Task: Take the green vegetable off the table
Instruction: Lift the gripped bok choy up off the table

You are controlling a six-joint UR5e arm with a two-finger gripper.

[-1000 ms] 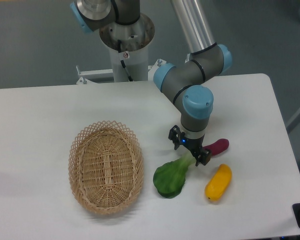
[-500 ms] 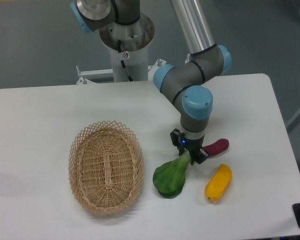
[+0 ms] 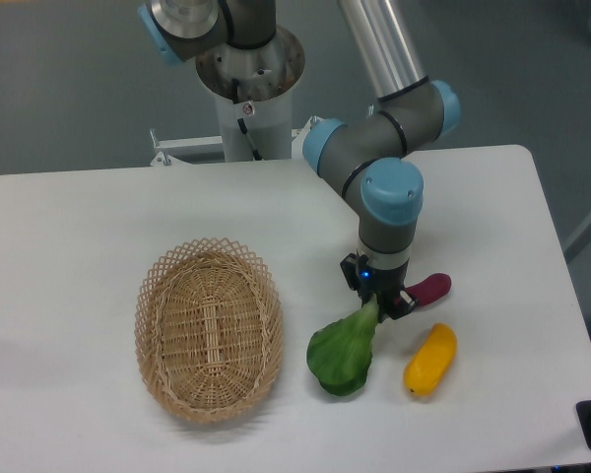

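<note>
While clamped on the green vegetable (image 3: 344,352) stem, claw (image 3: 377,306) above table (image 3: 79,227), leaf hanging down.

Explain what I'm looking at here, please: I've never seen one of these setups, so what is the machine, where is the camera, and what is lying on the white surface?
One fixed camera looks down from the front at a white table. The grey and blue jointed machine is a robot arm on a pedestal behind the table. At its tip is its hand, two small fingers, closed on the pale stem of the green vegetable, whose leaf hangs low over the table. Whether the leaf touches the surface cannot be told. Beside it lie a yellow vegetable and a purple one, partly hidden behind the hand. To the left sits an oval wicker basket with nothing inside.
</note>
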